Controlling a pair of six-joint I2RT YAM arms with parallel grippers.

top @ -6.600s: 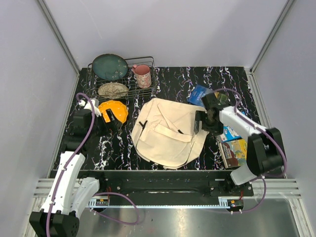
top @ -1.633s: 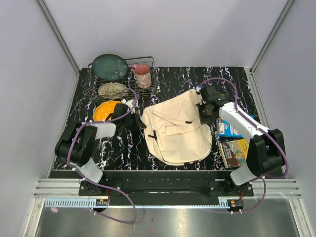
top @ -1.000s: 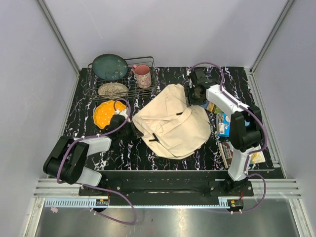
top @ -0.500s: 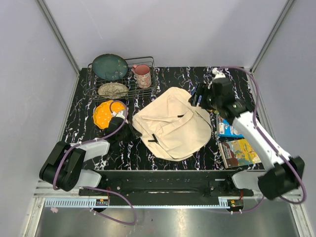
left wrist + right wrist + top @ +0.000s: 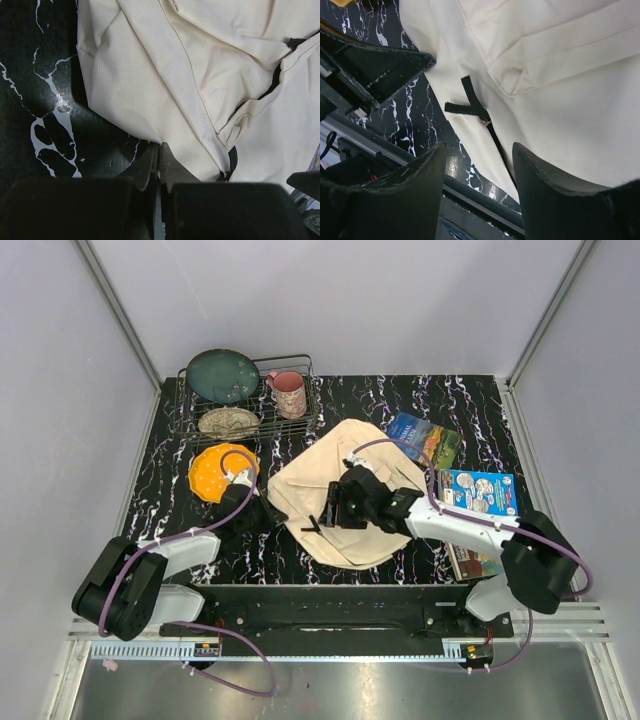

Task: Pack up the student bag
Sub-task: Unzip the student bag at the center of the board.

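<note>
The student bag point(image 5: 345, 480), cream canvas with black strap ends, lies mid-table. My left gripper point(image 5: 268, 510) is at its left edge; in the left wrist view the gripper point(image 5: 160, 146) is shut with the student bag point(image 5: 165, 85) pinched by its hem between the tips. My right gripper point(image 5: 328, 512) hovers over the bag's front left part. In the right wrist view that gripper point(image 5: 479, 152) stands open above the student bag point(image 5: 560, 115), with a black strap and small buckle point(image 5: 481, 114) just ahead of its fingers point(image 5: 422, 172). Nothing is between the jaws.
A wire dish rack point(image 5: 300, 365) at the back left holds a green plate point(image 5: 222, 375), a pink mug point(image 5: 289, 393) and a bowl point(image 5: 229, 421). An orange dotted plate point(image 5: 215, 468) lies beside my left arm. Books lie to the right: a blue one point(image 5: 422, 437), another point(image 5: 477, 490).
My right arm has swung from the back right of the bag to over its front left; the blue book it had hidden still lies on the table. The left gripper has come down and closed on the bag's edge.
</note>
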